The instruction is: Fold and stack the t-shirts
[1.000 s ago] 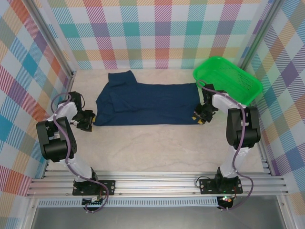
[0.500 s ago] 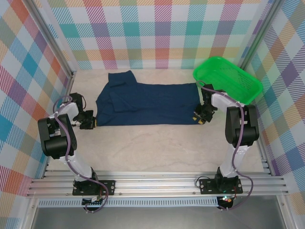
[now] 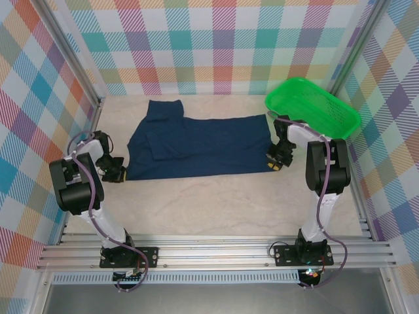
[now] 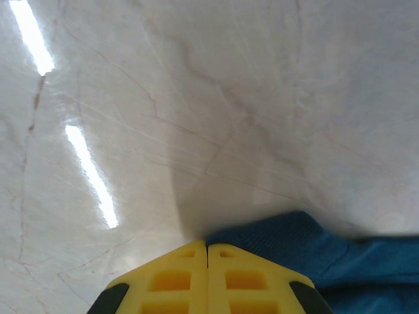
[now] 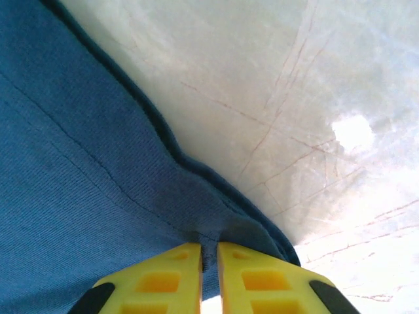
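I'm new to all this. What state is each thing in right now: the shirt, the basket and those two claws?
t-shirt: lying flat on the table, partly folded, a near corner in each claw.
green basket: empty, standing at the far right.
left claw: shut on the t-shirt's near left corner.
right claw: shut on the t-shirt's near right corner.

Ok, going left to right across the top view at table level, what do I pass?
left claw → t-shirt → right claw → green basket
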`<action>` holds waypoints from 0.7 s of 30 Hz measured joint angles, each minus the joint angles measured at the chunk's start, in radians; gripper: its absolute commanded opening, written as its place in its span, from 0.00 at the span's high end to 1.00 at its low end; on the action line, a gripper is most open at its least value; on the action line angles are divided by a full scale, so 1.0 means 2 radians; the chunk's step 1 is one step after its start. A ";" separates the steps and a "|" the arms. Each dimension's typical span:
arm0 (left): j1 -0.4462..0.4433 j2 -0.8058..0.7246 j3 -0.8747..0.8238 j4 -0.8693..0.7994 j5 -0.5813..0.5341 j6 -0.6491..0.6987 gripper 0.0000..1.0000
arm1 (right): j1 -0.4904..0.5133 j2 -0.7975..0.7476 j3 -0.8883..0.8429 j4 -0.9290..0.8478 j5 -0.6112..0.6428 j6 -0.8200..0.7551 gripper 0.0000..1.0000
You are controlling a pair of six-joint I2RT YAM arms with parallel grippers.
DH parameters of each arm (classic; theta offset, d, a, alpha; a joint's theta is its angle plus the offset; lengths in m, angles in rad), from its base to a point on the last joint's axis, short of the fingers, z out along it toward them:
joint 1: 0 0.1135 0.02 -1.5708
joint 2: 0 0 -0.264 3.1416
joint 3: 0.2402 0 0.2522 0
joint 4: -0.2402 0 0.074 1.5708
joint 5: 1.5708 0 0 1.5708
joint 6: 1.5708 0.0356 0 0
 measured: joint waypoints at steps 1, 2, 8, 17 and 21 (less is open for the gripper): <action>0.000 0.000 -0.001 -0.001 -0.002 0.004 1.00 | 0.002 -0.002 -0.003 -0.002 0.001 0.000 0.88; 0.000 -0.001 -0.002 -0.003 -0.003 0.007 1.00 | 0.005 -0.005 -0.007 -0.002 0.003 0.001 0.88; -0.005 -0.048 -0.059 -0.010 -0.026 0.011 1.00 | 0.021 -0.054 -0.080 -0.016 0.002 0.018 0.88; -0.008 -0.187 -0.164 -0.075 -0.074 -0.015 1.00 | 0.028 -0.138 -0.200 -0.051 -0.014 0.085 0.86; -0.008 -0.193 -0.170 -0.084 -0.091 -0.017 0.75 | 0.041 -0.180 -0.236 -0.069 -0.014 0.119 0.69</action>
